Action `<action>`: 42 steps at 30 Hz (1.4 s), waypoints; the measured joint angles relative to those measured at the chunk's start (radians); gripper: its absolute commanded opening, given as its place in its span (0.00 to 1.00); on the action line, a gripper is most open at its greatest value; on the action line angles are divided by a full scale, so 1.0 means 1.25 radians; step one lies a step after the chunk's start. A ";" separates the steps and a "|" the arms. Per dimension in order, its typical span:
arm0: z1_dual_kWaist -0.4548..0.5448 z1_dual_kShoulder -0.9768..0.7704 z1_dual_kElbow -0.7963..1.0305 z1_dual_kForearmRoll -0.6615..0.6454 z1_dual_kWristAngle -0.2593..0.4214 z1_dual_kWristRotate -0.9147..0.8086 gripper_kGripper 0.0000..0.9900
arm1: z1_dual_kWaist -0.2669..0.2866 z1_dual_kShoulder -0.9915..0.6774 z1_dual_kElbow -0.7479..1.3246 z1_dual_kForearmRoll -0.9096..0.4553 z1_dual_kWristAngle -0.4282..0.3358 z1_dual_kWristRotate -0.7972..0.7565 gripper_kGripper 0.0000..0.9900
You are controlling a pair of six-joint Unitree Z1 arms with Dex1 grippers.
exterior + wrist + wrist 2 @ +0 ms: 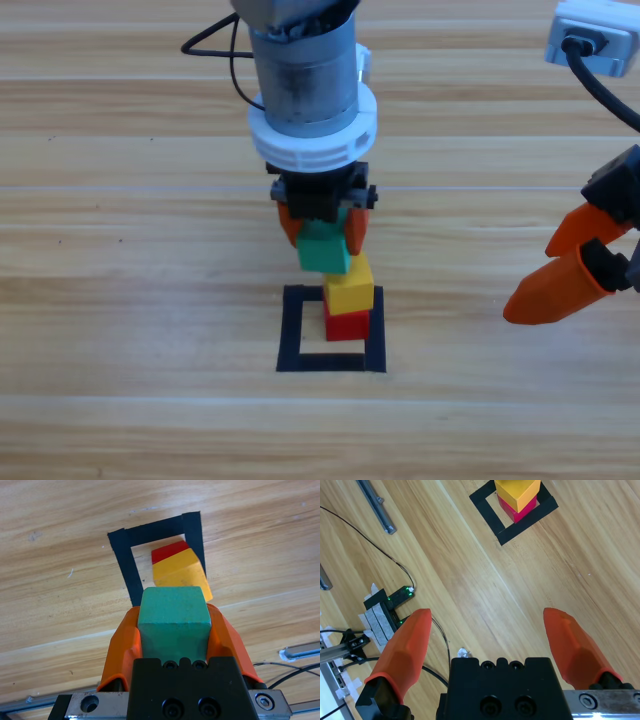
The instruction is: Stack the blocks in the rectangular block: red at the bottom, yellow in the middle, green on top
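The left gripper (322, 228) comes down from 12 o'clock in the high view, its jaws clamped on the green cube (324, 247), one orange jaw pressed to each side. In the left wrist view the green cube (173, 621) fills the space between the jaws, held clear of the table. It hangs just up and to the left of the stack, at about 11 o'clock from it, not resting on it.

The yellow cube (349, 284) sits on the red cube (347, 323), turned slightly so its edges do not line up with the red one below. Both stand inside the tape rectangle (290, 330), pushed toward its 3 o'clock side, with bare wood showing inside at 9 o'clock. The left wrist view shows the same: yellow (181, 574) on red (168, 552), close against one side of the rectangle (123, 556).

The right gripper (570, 262) waits at the 3 o'clock edge, well apart from the stack, jaws spread wide with nothing between them (495, 635).
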 measured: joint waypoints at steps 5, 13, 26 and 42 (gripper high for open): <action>-0.007 0.003 -0.009 0.000 0.000 0.002 0.00 | 0.000 0.000 0.001 0.000 0.000 0.000 1.00; -0.008 0.016 -0.010 0.000 0.000 0.014 0.00 | 0.000 0.000 0.002 0.000 0.000 0.000 1.00; -0.009 0.025 -0.037 0.000 0.000 0.020 0.00 | 0.000 0.000 0.002 0.000 0.000 0.000 1.00; -0.012 0.034 -0.043 0.000 0.004 0.030 0.00 | 0.000 0.000 0.002 0.000 0.000 0.000 1.00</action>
